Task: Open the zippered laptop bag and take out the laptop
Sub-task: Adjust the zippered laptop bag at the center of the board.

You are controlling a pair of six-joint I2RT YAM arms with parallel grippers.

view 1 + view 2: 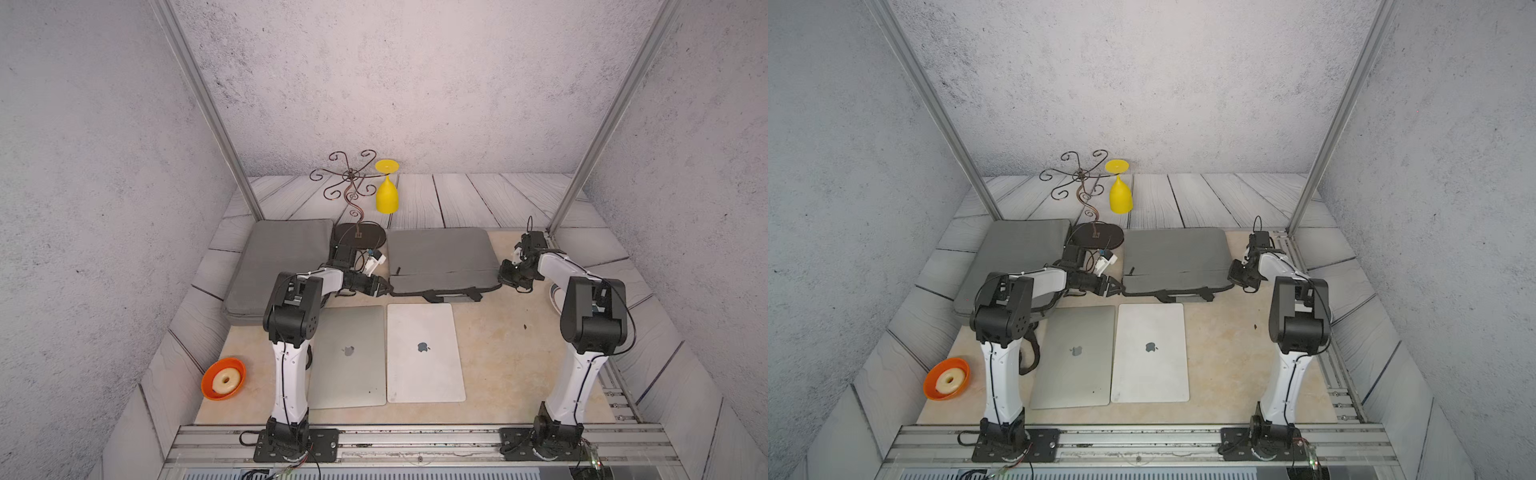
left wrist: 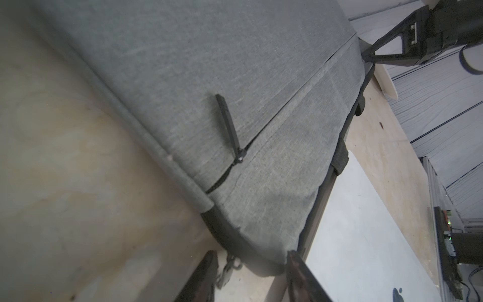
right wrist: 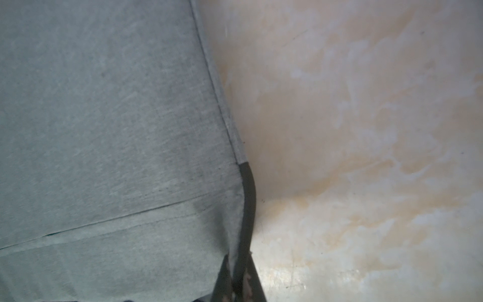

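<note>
My right tool (image 3: 238, 261), pressed together, pinches the near right corner of the laptop bag (image 1: 440, 253). My left tool (image 2: 251, 261) stands spread around its near left corner. The bag lies far on the bench (image 1: 498, 353).

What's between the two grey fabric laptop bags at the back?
The curly wire stand's dark oval base and the left arm's wrist, seen in both top views.

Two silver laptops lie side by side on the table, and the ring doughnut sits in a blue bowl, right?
Not quite. The round plastic bowl holding the pale ring doughnut is orange, not blue; both top views show it. The grey-silver laptop and the whiter silver laptop do lie side by side on the beige table.
</note>
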